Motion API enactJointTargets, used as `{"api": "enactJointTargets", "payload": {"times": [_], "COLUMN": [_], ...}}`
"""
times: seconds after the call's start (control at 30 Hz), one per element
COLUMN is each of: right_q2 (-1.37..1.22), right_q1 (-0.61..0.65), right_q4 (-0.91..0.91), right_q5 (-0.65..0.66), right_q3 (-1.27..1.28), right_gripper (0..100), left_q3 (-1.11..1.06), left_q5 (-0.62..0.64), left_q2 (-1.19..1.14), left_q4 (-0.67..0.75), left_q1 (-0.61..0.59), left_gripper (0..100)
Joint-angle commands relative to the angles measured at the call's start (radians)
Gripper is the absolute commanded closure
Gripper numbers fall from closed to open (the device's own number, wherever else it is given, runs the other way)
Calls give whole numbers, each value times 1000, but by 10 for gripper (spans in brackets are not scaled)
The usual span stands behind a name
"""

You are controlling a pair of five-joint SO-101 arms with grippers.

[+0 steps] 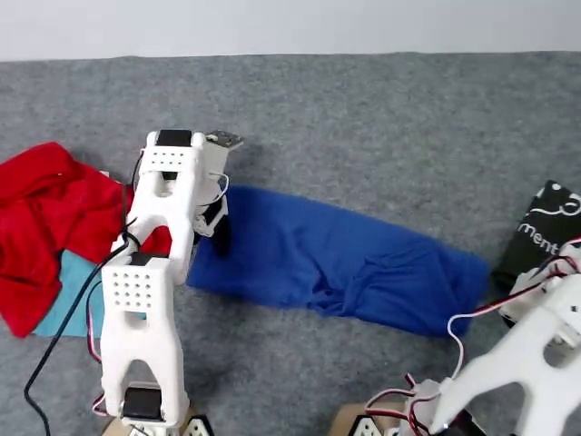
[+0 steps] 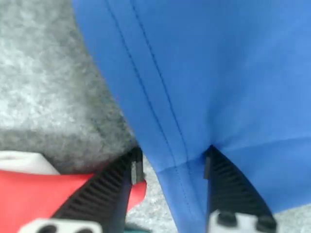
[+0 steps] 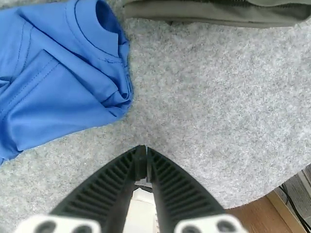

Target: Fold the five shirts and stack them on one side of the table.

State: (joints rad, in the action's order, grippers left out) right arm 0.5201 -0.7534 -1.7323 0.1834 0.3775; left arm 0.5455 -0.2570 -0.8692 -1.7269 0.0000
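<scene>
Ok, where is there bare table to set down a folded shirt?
Widest: the far strip of table beyond the blue shirt. A smaller patch lies on its near side, mid-table. Crowded: the left, with red shirt and teal shirt; the right edge has the black shirt.

The blue shirt (image 1: pixel 336 263) is smooth, matt knit cloth with fine stitched seams. The table cover (image 1: pixel 381 118) is grey, fuzzy and rough, like felt. The red shirt (image 1: pixel 41 213) is soft, matt cloth. The arms (image 1: pixel 145 300) are matt white plastic, and the left gripper (image 2: pixel 172 158) has fingers (image 2: pixel 114 187) of dull black ribbed plastic. Bare wood (image 3: pixel 265 216) shows at the cover's edge.
</scene>
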Motion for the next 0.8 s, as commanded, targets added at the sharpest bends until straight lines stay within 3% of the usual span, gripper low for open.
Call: {"api": "enactJointTargets", "payload": {"times": [0.0, 0.13, 0.3, 0.57, 0.77], "right_q2": [36, 36, 36, 35, 27], "right_q1": [-5, -4, -8, -8, -8], "right_q4": [-15, -8, -8, -7, -5], "right_q5": [9, 9, 9, 9, 9], "right_q3": [-5, -5, -5, -5, -5], "right_gripper": [987, 987, 987, 987, 987], "left_q3": [13, 10, 25, 22, 22], "left_q5": [-5, -6, -5, -14, -130], "left_q2": [-23, -38, 2, 175, 222], "left_q4": [-9, -11, -26, -29, -29], "left_q1": [46, 101, 103, -100, -258], "left_gripper": [876, 999, 998, 998, 998]}}
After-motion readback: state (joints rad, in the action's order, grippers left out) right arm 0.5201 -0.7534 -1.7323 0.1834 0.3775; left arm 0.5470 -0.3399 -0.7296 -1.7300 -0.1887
